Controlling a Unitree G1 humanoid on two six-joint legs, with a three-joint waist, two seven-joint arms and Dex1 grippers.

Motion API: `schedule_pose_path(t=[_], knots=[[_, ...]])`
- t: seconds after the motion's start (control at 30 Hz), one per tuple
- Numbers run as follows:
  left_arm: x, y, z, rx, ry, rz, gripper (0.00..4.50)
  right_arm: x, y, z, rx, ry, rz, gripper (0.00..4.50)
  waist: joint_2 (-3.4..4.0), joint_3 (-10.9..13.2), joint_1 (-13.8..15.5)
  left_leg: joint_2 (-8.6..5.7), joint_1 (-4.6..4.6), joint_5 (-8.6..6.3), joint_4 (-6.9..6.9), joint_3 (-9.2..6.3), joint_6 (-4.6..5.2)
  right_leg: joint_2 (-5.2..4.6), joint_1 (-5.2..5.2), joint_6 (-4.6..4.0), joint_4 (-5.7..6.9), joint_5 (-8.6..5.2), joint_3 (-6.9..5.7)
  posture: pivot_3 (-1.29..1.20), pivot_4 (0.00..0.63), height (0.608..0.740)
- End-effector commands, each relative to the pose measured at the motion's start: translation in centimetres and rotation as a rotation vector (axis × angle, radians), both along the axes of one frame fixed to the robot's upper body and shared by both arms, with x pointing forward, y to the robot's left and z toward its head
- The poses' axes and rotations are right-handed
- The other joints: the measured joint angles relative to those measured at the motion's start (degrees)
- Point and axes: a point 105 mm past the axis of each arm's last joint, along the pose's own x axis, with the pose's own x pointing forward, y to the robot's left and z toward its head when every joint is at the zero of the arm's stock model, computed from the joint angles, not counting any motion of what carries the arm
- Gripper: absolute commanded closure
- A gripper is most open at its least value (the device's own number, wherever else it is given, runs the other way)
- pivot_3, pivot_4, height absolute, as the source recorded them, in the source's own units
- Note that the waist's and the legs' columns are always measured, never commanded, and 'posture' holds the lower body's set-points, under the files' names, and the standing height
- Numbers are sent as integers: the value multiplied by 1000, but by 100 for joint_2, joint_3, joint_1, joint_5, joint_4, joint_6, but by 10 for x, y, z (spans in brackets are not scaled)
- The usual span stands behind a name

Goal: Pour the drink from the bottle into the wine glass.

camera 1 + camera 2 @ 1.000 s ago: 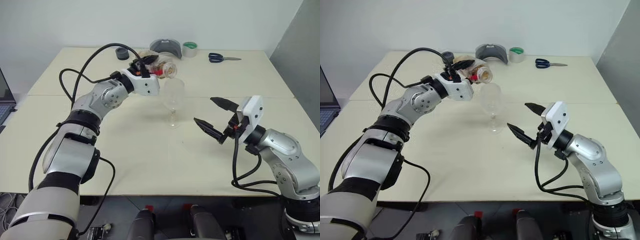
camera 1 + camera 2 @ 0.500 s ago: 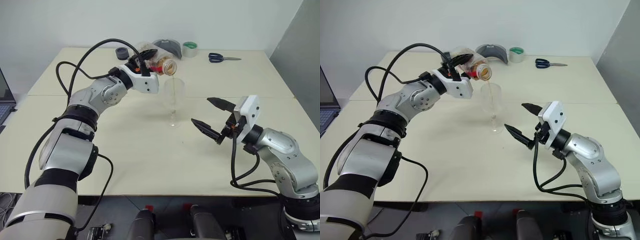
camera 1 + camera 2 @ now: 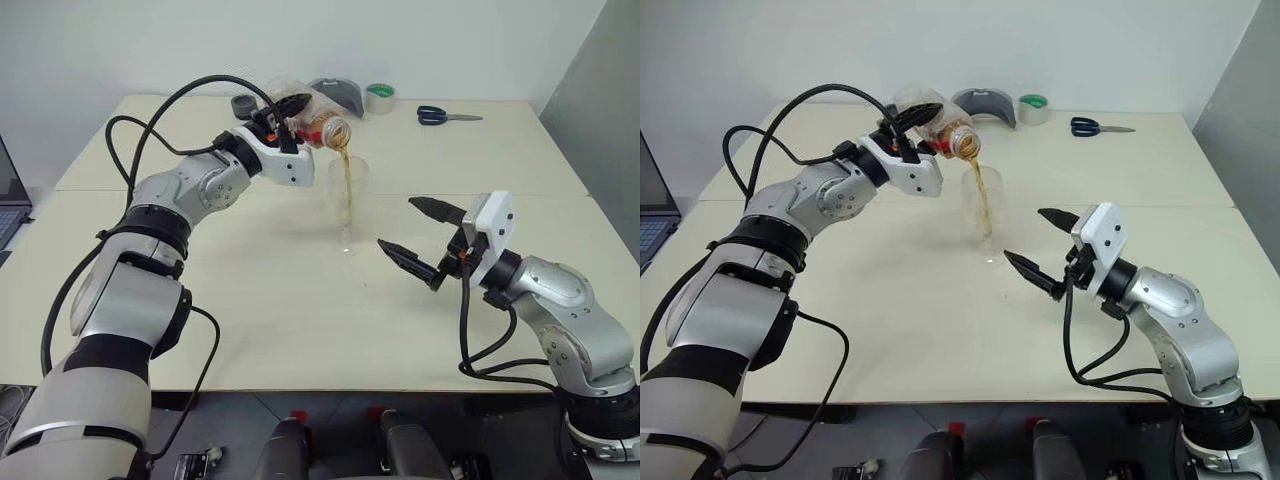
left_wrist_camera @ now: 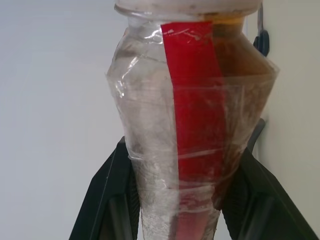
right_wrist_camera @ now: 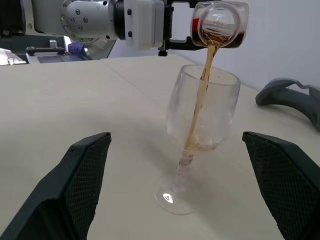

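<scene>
Two pale tables [image 3: 300, 330] pushed edge to edge, carrying everything. Far along the back edge, well apart from the work: grey curved holder [image 3: 333, 93], dark ring [image 3: 244, 106], green tape roll [image 3: 379, 98], scissors [image 3: 447, 116]. Near the middle, upright on its foot, the wine glass [image 5: 200, 112], placed within reach of both arms. Just above its rim, tipped mouth-down and uncapped, the bottle [image 3: 315, 125], clenched around the body by the left gripper [image 3: 285, 112], black fingers [image 4: 107, 200] pressing either flank with the red label strip between. Tilted that way presumably to send the drink [image 5: 200, 100] in a thin reddish-brown stream through the rim; a small pool gathered low in the bowl, so pouring judged barely begun. Beside the glass, not touching, the right gripper [image 3: 420, 237], jaws spread wide and empty, pointing toward the stem, likely waiting to steady it if needed.
</scene>
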Motion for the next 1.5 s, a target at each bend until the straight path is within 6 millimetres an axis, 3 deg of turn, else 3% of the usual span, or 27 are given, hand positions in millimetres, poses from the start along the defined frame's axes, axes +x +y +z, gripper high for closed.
schedule_pose_path(t=[0.03, 1.5], knots=[[-3, 2, 30, -25, -89, -1, 2788, -8, 5, 13, 15, -47, 30, 0, 0, 0, 0, 0, 0, 0, 0, 0, 0, 0, 0, 0, 0, 0, 0, 0, 150, 740], [0, 7, 34, 15, -143, 38, 2788, -12, 11, 8, 50, -1, 13, 0, 0, 0, 0, -1, 0, 0, 1, 1, 0, 0, 0, 0, 2, 0, 0, 0, 150, 740]])
